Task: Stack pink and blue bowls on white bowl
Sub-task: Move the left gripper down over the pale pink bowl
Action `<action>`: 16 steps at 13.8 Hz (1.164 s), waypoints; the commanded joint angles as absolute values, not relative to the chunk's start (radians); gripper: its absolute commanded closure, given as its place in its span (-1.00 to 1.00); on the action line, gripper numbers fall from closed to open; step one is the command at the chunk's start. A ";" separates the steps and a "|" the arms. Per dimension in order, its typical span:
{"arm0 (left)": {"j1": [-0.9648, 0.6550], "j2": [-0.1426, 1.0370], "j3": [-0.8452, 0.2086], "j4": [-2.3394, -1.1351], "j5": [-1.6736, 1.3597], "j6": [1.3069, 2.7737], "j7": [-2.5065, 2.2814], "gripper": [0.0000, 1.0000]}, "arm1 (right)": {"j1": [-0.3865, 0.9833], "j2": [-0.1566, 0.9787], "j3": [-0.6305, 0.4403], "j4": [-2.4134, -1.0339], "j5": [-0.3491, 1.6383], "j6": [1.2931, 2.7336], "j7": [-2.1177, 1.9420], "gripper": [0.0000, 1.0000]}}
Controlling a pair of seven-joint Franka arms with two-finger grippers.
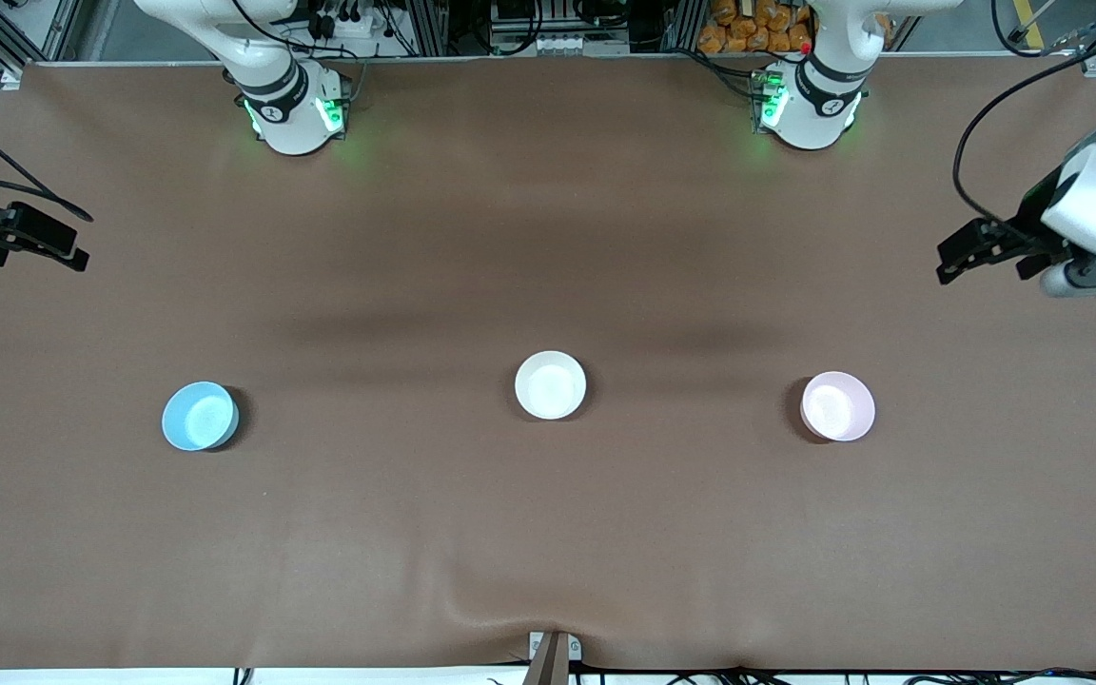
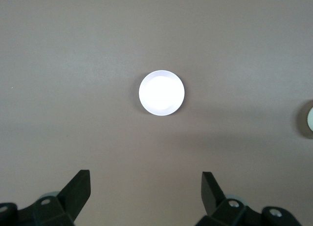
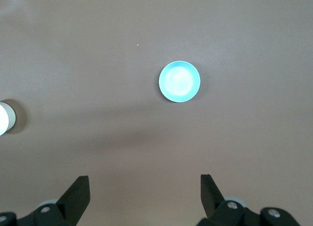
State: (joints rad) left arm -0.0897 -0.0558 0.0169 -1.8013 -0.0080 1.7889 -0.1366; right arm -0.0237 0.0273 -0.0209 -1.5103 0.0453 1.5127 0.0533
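Observation:
Three small bowls stand in a row on the brown table. The light blue bowl [image 1: 200,416] is toward the right arm's end, the white bowl [image 1: 550,384] is in the middle, and the pale pink bowl [image 1: 837,406] is toward the left arm's end. My left gripper [image 1: 949,261] hangs open and empty above the table. Its wrist view [image 2: 145,179] shows the pink bowl [image 2: 161,93], washed out, and the white bowl's rim [image 2: 309,119]. My right gripper [image 1: 72,253] hangs open and empty at its end. Its wrist view [image 3: 145,182] shows the blue bowl [image 3: 179,81] and the white bowl's rim [image 3: 6,118].
The brown table cover [image 1: 548,533] has a small ridge at the edge nearest the front camera, by a clamp [image 1: 553,655]. The two arm bases [image 1: 293,109] [image 1: 810,107] stand along the table edge farthest from the front camera.

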 commanded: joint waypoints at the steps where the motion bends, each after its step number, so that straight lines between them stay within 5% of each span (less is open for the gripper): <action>1: -0.083 -0.100 0.008 -1.903 -0.011 1.879 -0.127 -1.00 | -0.028 0.021 -0.018 -1.509 0.057 1.509 0.057 -1.00; 6: -0.060 -0.078 0.005 -2.048 -0.011 2.060 -0.115 -1.00 | -0.028 0.023 -0.018 -1.509 0.057 1.508 0.058 -1.00; 16: -0.041 0.099 0.005 -2.118 -0.011 2.296 -0.103 -1.00 | -0.028 0.023 -0.018 -1.509 0.057 1.508 0.058 -1.00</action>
